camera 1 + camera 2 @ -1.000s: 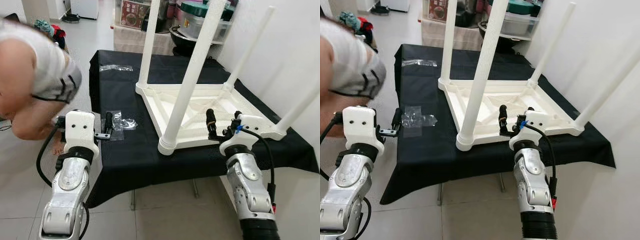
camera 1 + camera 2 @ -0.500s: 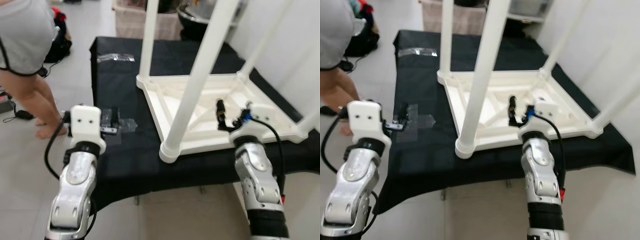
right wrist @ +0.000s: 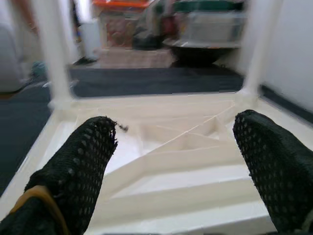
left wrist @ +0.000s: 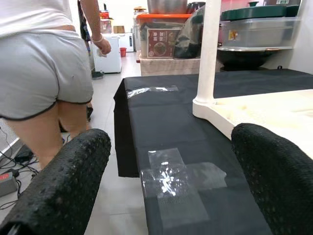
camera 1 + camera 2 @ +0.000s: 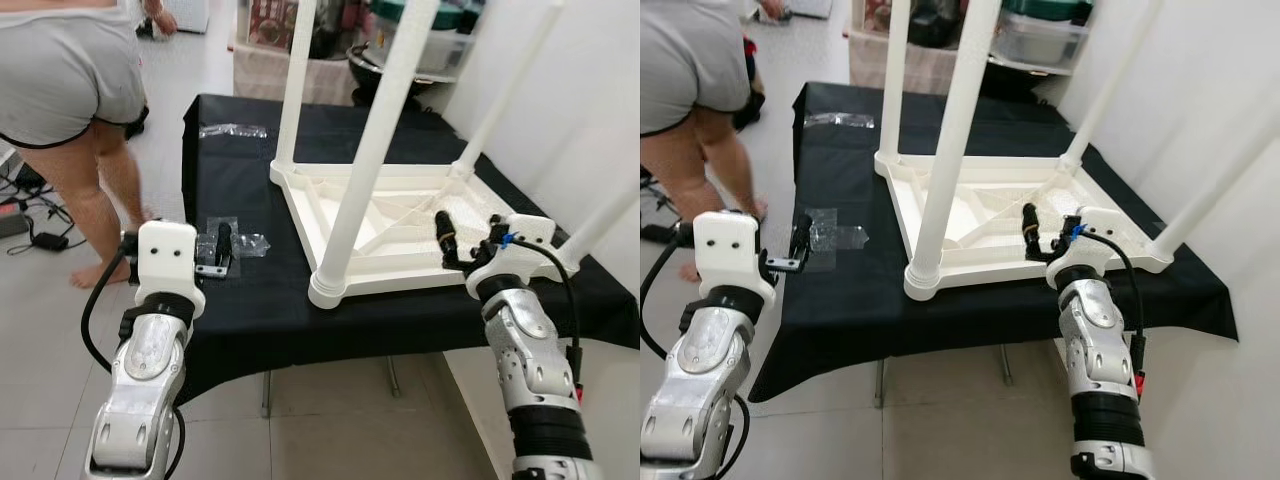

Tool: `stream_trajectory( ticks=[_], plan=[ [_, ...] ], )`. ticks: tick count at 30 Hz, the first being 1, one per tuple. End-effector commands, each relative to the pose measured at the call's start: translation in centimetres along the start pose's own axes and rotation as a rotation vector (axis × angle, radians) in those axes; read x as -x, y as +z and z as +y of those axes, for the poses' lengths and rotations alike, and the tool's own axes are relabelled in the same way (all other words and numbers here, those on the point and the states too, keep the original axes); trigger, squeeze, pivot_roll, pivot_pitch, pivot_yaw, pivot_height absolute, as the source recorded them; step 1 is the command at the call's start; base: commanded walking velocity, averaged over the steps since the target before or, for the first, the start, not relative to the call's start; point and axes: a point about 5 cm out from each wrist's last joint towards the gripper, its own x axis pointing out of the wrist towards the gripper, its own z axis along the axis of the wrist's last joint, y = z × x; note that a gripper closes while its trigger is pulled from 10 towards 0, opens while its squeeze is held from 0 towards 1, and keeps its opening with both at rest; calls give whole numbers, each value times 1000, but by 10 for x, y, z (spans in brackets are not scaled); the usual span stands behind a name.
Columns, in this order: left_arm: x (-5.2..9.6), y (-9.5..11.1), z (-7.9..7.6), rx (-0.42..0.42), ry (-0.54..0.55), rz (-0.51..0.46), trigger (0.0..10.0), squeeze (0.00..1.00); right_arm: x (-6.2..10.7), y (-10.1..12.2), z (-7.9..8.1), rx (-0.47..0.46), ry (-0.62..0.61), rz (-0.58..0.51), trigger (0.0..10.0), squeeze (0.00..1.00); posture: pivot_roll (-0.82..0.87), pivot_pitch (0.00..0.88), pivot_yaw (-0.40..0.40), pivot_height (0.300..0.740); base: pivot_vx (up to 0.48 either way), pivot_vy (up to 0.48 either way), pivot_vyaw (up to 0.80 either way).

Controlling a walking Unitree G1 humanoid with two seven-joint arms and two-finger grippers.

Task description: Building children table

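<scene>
1. The white table [image 5: 400, 215] lies upside down on the black cloth [image 5: 250, 300]. Its flat top is down and its four legs stick up.
2. The nearest leg [image 5: 365, 160] stands at the front corner of the table. Its long line runs up and tips a little away from the robot.
3. The right gripper [image 5: 462, 240] is at the near edge of the table, at about 3 o'clock from the nearest leg's foot. Its two fingers are spread wide and hold nothing. They point toward 12 o'clock, over the ribbed underside of the table [image 3: 171, 147].
4. The left gripper [image 5: 222, 248] is out over the cloth, at about 9 o'clock from the nearest leg's foot. Its fingers are spread wide too, and they hold nothing.
5. Some clear tape lies flat on the cloth just to the right of the left gripper, at about 3 o'clock from it. Another strip of clear tape [image 5: 232, 131] lies far back on the cloth.
6. The right gripper is closer to the table. The left gripper is closer to the tape.
7. I think all four legs are in, so the table looks close to done. The next job may be to check a leg or turn the table over.
8. A person [image 5: 70, 90] stands on the floor to the left of the cloth, well away from both grippers.
</scene>
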Motion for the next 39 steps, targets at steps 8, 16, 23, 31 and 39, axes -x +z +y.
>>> stream_trajectory(
  ticks=[8, 16, 23, 31, 39],
  plan=[
    [15, -16, -19, 48, -133, 88, 10000, 0, 6, 0, 14, -100, 510, 150, 10000, 0, 138, 92, -168, 740, 0, 0, 0],
    [33, -30, -42, 120, -250, 176, 10000, 0, -2, 18, 40, -90, 709, 82, 10000, 1000, 141, 100, -170, 740, 0, 0, 0],
    [32, -29, -41, 95, -237, 160, 10000, 0, -14, 22, 54, -101, 743, 65, 10000, 0, 144, 104, -173, 740, 0, 0, 0],
    [29, -22, -39, 105, -201, 136, 10000, 0, -31, 32, 69, -115, 737, 21, 10000, 0, 145, 104, -175, 740, 0, 0, 0],
    [31, -18, -47, 113, -226, 125, 10000, 0, -50, 27, 100, -131, 746, 16, 10000, 0, 146, 99, -176, 740, 0, 0, 0]
  ],
)
